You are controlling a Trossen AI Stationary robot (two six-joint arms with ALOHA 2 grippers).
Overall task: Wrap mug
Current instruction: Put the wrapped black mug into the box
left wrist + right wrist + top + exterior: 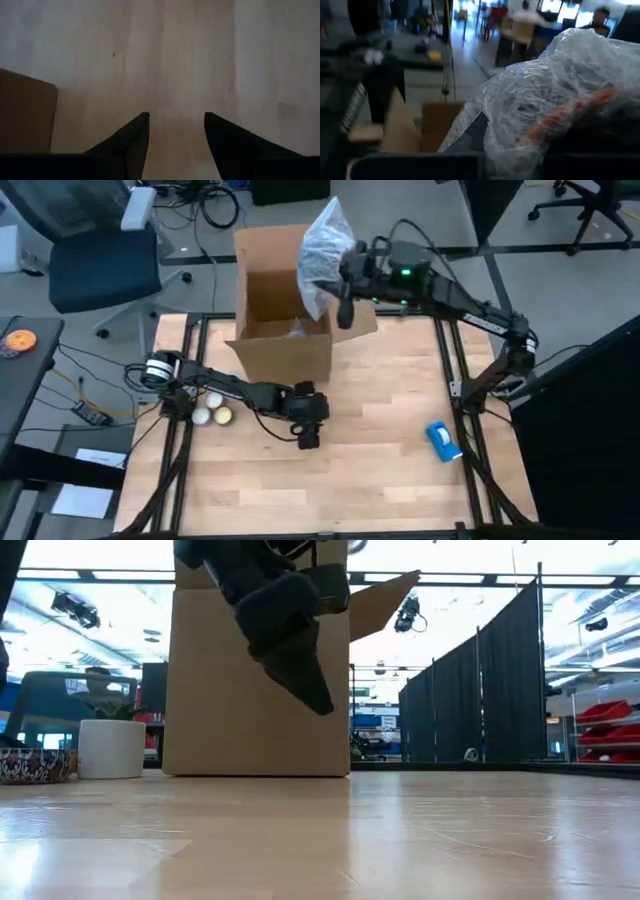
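Orange-red mug (570, 117), swaddled in crinkly clear plastic wrap (325, 242), hangs over the open brown cardboard box (285, 310), clamped in the right gripper (335, 288). Left gripper (175, 131) hovers over the wooden table (400, 410), jaws apart. Slippery film could let the bundle slide free.

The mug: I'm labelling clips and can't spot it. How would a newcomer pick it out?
Find the open cardboard box at the table's far edge. Above it, the right claw holds a crinkly clear plastic bundle. The mug is the orange-red shape showing through that wrap.
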